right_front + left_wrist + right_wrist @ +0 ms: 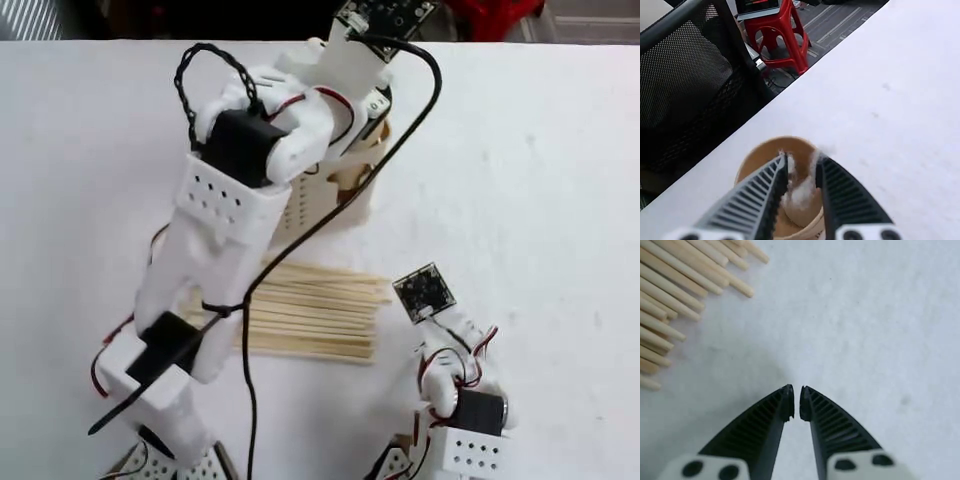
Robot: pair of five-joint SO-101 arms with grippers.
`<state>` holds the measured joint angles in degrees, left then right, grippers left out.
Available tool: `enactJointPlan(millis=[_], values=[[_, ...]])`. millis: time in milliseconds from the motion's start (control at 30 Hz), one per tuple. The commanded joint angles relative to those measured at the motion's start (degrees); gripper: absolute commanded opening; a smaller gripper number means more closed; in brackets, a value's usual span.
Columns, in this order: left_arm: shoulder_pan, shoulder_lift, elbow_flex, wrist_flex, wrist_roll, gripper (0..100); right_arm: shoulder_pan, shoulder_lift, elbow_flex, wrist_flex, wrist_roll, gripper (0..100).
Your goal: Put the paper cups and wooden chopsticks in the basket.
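**Q:** Entry: left arm status?

**A:** The left gripper (801, 162) is clamped on the paper cup (760, 157), with the rim pinched between its fingers. I hold it there because, from above, the rim is the one edge thin enough to pinch. The arm stretches to the far centre of the table (540, 180), over the basket (345, 195). I read that as the drop-off position. Whether the cup is already inside the basket's walls, I cannot tell.

**Q:** The cup itself?

**A:** It is round, with a tan wall, paler inside, and its mouth faces the wrist camera. It looks like a light thing. My guess is the rim dents if I squeeze harder.

**Q:** Right arm?

**A:** It sits near right. The right gripper (796, 402) has its tips almost touching, with nothing between them, and points down at bare table. It is just to the right of the wooden chopsticks (670, 295), close to their ends but apart from them. I judge it is parked there to take them next without crossing the left arm.

**Q:** Chopsticks?

**A:** They are pale round sticks in a loose flat bundle at near centre, between the two arms. They lie left to right, and their right ends are uneven. The bundle is on the table on the near side of the basket, so that half of the task is not yet done.
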<state>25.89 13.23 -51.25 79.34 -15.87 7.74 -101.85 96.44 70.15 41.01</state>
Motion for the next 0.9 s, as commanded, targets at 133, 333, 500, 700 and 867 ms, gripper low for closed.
enactJointPlan(millis=[133, 333, 500, 700, 867], values=[[-1.8, -0.75, -0.7, 1.32, -0.09, 12, -0.4, -0.22, 0.44, 0.31, 0.44, 4.2], [-6.73, 5.23, 6.95, 2.2, 6.42, 12, -0.4, -0.22, 0.44, 0.31, 0.35, 4.2], [-7.6, 11.38, 8.88, -1.76, 6.42, 12, -0.22, -0.22, 0.44, 0.31, 0.26, 4.2], [-9.1, 11.74, -8.26, 5.98, 6.42, 12, -0.22, -0.22, 0.44, 0.31, 0.26, 4.2], [-16.4, 12.18, -35.25, 20.92, 6.68, 12, -0.22, -0.22, 0.44, 0.31, 0.26, 4.2]])
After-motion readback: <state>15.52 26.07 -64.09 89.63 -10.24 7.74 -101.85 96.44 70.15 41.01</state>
